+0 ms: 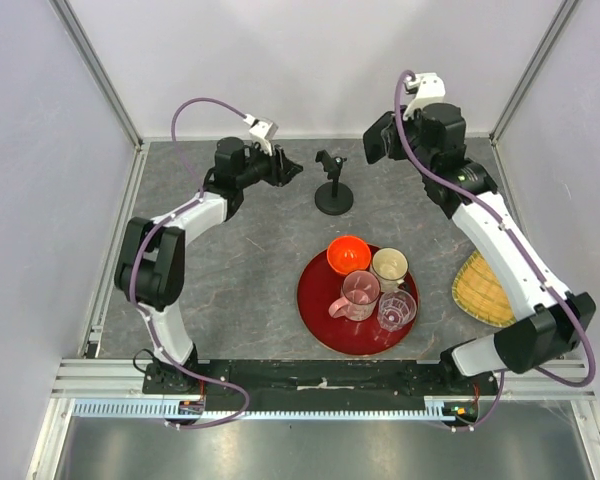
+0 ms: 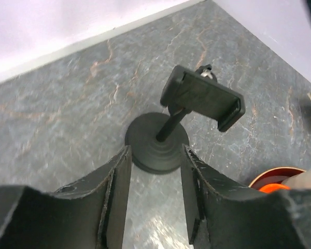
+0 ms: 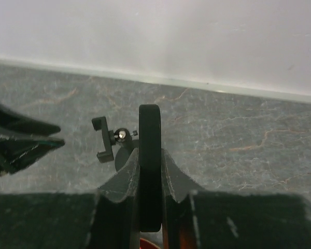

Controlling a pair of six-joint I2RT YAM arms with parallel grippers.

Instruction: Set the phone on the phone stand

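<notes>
Top view, right hand: our right hand (image 1: 382,138) was closed on the thin flat black glossy phone (image 1: 373,143). It hung above the far side of the grey stone-patterned bench (image 1: 230,270), raised, we judged, so the phone could come down into the cradle.
Top view, stand: the small black phone stand (image 1: 332,192), with its disc base, thin post and cradle, stood upright between the two hands with nothing in the cradle.
Top view, left hand: our left hand (image 1: 292,170) hung just left of the stand without touching it, probably ready to steady it.
Top view, others: a round red tray (image 1: 310,300) of cups and a woven yellow mat (image 1: 483,290) lay nearer the arm bases, well apart.
Left wrist view: the fingers (image 2: 116,189) stood partly apart with nothing between them. The stand's base (image 2: 156,144) lay just beyond their tips, and the cradle (image 2: 203,98) was tilted.
Right wrist view: the phone (image 3: 150,166) showed edge-on, clamped between the pads. The cradle (image 3: 102,137) sat beyond it to the left, not touching.
Hard to tell: only the top view showed a broad face of the phone, and from above it merged with the black hand. The right wrist view showed its lower end in front of the fingers.
</notes>
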